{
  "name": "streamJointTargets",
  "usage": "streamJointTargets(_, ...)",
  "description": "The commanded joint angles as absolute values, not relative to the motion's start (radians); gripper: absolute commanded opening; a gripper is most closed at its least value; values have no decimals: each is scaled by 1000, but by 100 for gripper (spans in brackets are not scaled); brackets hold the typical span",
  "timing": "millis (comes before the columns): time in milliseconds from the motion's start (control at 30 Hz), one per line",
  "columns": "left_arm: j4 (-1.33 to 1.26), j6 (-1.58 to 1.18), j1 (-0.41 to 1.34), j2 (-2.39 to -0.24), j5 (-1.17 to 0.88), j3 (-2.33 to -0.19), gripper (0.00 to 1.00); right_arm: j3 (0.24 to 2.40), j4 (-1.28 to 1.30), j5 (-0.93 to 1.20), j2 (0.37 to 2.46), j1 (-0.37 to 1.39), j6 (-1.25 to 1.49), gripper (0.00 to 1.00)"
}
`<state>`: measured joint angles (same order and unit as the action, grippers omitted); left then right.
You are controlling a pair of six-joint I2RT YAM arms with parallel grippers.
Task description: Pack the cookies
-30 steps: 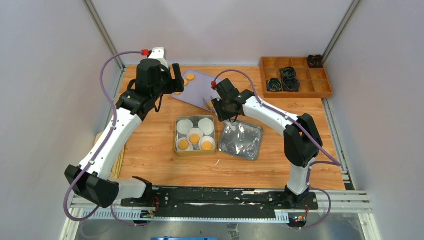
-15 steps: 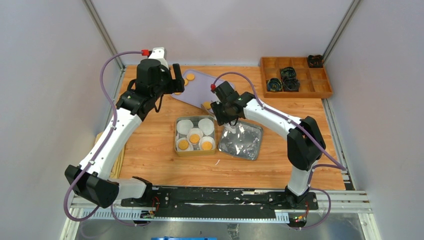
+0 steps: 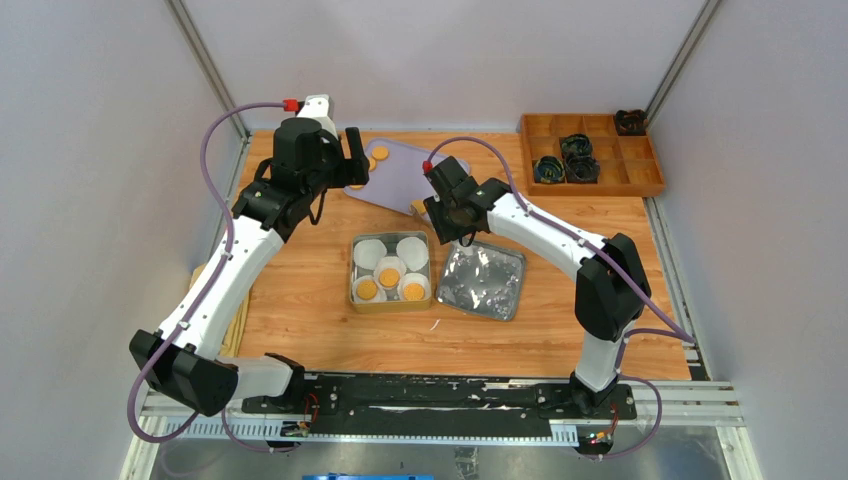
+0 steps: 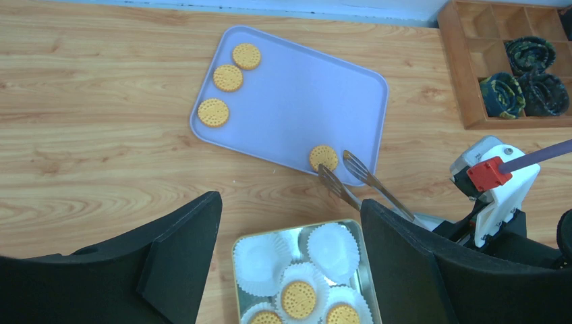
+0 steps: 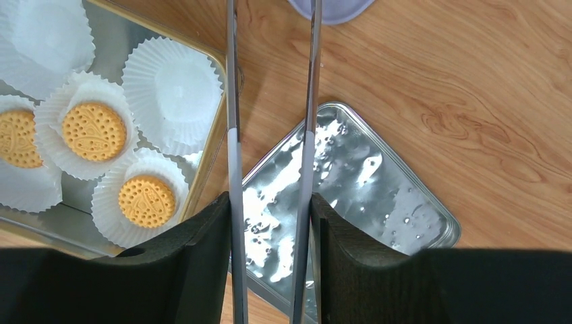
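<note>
Four cookies lie on a lavender tray: three at its far left and one at the near edge. In the gold tin, three more cookies sit in white paper cups, and two cups are empty. My right gripper is shut on metal tongs. The tong tips stand apart just beside the near-edge cookie, with nothing between them. My left gripper hangs open and empty, high above the tin and tray.
A silver tin lid lies right of the tin. A wooden compartment box holding dark coiled items stands at the back right. Grey walls enclose the table.
My right gripper has shifted slightly towards the tray with the tongs. The left arm has not moved.
</note>
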<state>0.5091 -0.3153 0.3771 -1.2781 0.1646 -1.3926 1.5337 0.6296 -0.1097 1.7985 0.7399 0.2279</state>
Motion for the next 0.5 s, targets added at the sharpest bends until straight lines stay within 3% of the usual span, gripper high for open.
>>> streamJointTargets(0, 493, -316, 379, -1261, 163, -1378, 81, 1579, 644, -162, 1797, 753, 219, 8)
streamJointTargets(133, 492, -316, 379, -1263, 159, -1377, 81, 1602, 641, -163, 1807, 753, 206, 9)
streamJointTargets(233, 493, -314, 379, -1263, 160, -1376, 81, 1620, 646, -149, 1829, 752, 203, 22)
streamJointTargets(467, 492, -312, 379, -1267, 164, -1374, 81, 1663, 668, -137, 1890, 753, 213, 32)
